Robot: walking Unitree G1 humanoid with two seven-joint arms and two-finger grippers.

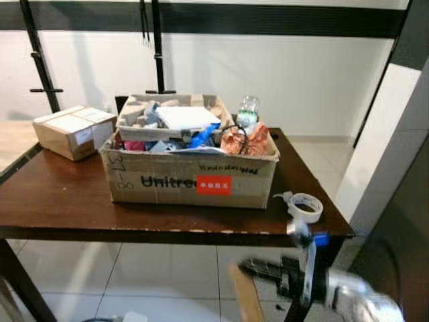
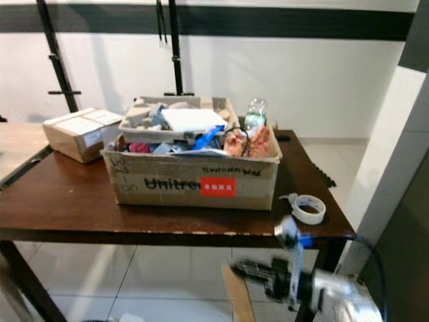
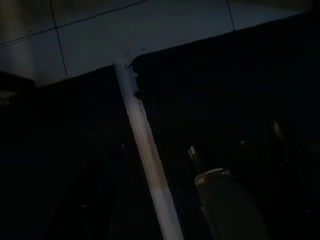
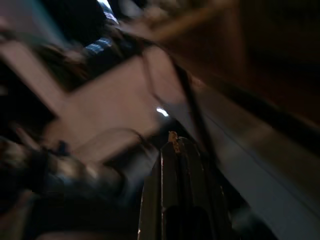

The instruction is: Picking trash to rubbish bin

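Black right gripper (image 4: 175, 145) fingers look pressed together; whether they hold anything cannot be told.

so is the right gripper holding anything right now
Cannot be told. The right gripper is a blur in front of the table edge, and it isn't clear whether anything is between its fingers. The left arm hangs idle.

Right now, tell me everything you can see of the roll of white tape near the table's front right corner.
The roll of white tape is a pale ring with an open dark centre, lying flat on the dark brown wooden table, close to its front right corner. A short loose tail of tape sticks out on its left side. It sits just right of the large printed cardboard box, apart from it. Nothing holds it; the right gripper is blurred, in front of the table edge.
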